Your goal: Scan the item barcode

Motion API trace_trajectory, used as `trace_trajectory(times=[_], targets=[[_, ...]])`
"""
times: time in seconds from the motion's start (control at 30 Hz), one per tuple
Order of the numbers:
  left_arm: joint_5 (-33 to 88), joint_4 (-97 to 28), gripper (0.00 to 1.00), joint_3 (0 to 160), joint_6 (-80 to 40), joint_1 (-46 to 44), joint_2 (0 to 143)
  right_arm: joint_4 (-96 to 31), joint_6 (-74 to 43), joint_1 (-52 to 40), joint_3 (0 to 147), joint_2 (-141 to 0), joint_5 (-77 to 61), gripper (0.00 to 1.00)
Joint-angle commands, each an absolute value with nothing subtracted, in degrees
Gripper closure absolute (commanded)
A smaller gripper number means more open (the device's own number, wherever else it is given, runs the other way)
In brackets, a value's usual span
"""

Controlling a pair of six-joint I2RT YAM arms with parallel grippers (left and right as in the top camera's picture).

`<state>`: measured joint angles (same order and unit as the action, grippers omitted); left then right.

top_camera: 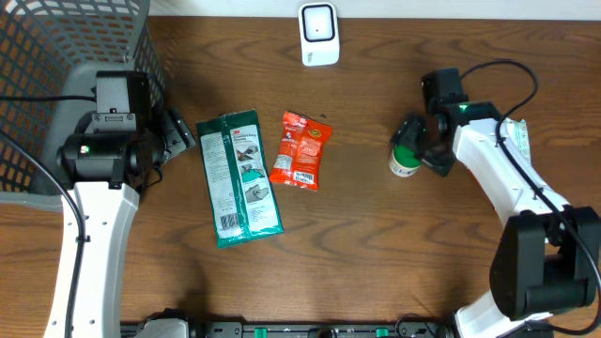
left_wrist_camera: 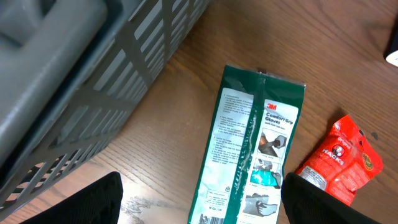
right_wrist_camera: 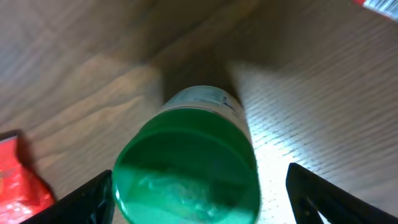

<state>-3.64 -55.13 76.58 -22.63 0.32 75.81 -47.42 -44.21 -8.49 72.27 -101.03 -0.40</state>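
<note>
The green package [left_wrist_camera: 249, 155] reads "3M Comfort Grip Gloves"; the red packet [left_wrist_camera: 339, 158] is only partly readable.

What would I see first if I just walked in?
Two bright packets mid-table: a long green packet with a red packet just right of it. Then the green-capped bottle on the right, between the open fingers of the right gripper, and the big grey basket at far left.
</note>
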Motion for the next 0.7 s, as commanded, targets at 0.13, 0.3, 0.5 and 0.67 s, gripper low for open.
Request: trace_trajectory(times=[0.13, 0.3, 0.5, 0.67], targets=[[-4.8, -55.22, 0.18, 76.84, -22.28, 0.58, 75.99, -44.62, -45.17, -8.34, 69.67, -101.34, 0.71, 0.31], [-4.8, -55.24, 0.18, 76.84, -22.28, 0.58, 75.99, -44.23, -31.33, -8.34, 69.69, -101.32, 0.75, 0.4], [-4.8, -55.22, 0.18, 76.84, -22.28, 0.58, 75.99, -44.18, -12.56, -8.34, 69.73, -101.32, -2.2, 0.43], [-4.8, -55.22, 0.18, 76.84, -22.28, 0.58, 75.99, -45.08, -1.56, -8.34, 70.15, -101.16, -2.24, 0.32]])
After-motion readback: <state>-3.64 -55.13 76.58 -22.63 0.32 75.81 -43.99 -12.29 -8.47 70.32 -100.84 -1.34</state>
